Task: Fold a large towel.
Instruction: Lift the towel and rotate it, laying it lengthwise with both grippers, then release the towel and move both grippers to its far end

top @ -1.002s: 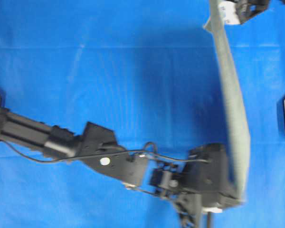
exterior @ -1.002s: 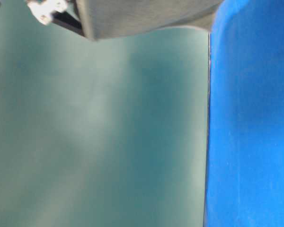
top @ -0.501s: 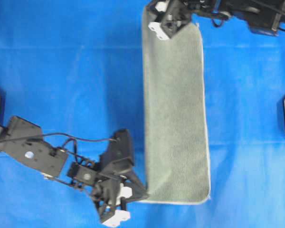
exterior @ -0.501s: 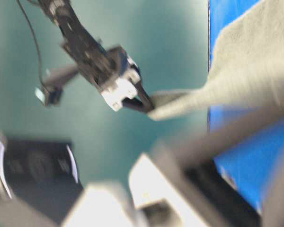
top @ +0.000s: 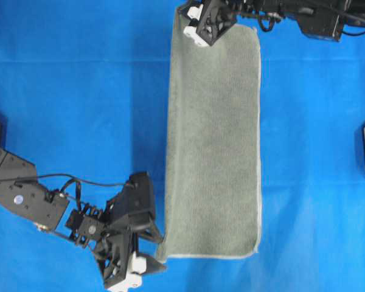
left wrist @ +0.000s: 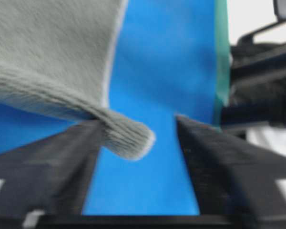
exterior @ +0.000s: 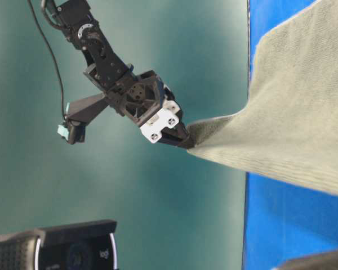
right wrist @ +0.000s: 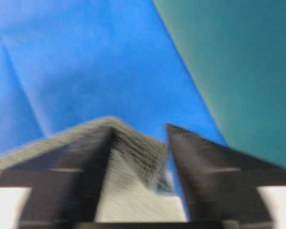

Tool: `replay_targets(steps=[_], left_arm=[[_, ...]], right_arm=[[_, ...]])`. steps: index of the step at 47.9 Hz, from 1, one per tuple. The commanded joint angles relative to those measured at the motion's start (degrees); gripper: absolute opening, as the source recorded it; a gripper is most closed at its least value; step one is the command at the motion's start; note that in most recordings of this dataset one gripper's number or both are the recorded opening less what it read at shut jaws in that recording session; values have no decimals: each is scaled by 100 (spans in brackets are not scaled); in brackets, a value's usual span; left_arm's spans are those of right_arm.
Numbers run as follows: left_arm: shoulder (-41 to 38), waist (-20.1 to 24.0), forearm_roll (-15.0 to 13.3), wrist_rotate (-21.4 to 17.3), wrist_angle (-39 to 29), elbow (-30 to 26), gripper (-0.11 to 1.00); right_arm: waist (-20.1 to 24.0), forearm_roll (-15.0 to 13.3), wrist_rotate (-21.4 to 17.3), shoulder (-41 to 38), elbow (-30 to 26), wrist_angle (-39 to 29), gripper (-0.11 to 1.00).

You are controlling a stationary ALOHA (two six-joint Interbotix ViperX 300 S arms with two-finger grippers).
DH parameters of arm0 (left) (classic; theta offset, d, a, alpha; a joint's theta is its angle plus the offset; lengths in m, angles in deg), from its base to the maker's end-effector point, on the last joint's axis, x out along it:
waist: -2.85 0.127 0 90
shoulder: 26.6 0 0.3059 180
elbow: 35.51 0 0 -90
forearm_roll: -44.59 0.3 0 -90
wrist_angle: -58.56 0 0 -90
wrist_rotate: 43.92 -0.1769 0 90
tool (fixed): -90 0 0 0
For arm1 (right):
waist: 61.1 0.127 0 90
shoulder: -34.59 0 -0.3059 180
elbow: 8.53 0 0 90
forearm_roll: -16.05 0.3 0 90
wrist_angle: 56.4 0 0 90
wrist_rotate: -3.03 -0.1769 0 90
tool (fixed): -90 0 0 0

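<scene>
Near the lower left of the overhead view, the left tool (top: 147,263) sits at the bottom-left corner of the towel (top: 214,140). Its wrist camera shows the two black fingers (left wrist: 47,162) spread apart, with a rolled corner of towel lying between them, against the left one and clear of the right; bare blue surface (left wrist: 167,71) shows in the gap. The fingers no longer pinch the cloth.

Across the middle, the towel lies as a long grey-green strip on the blue surface (top: 79,91), running from the top edge down to a pale stitched hem at the bottom. Its right side lies flat; its left edge is lifted slightly at both ends.

At the top, just left of centre, the right tool (top: 194,27) is at the towel's top-left corner. From table level this tool (exterior: 183,140) meets a raised peak of cloth (exterior: 281,124) that hangs off the surface edge. The right wrist camera shows its fingers (right wrist: 209,167) parted, a bunched corner of towel (right wrist: 133,157) sitting loosely between them.

No containers are visible.
</scene>
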Motion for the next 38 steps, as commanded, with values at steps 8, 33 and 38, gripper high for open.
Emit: replay_targets(steps=[8,33,38], left_arm=[[475,114,26,-185,-352,-105,69],[3067,800,149,-1204,-1951,501,68],[3410,1652,149,-1942,-1758,756,68]], right_arm=[[185,-589,-26,422,202,-229,70],[492,-492,-211,3059,1934,-79,69],[492,-387,-325,3586,2382,35,69]])
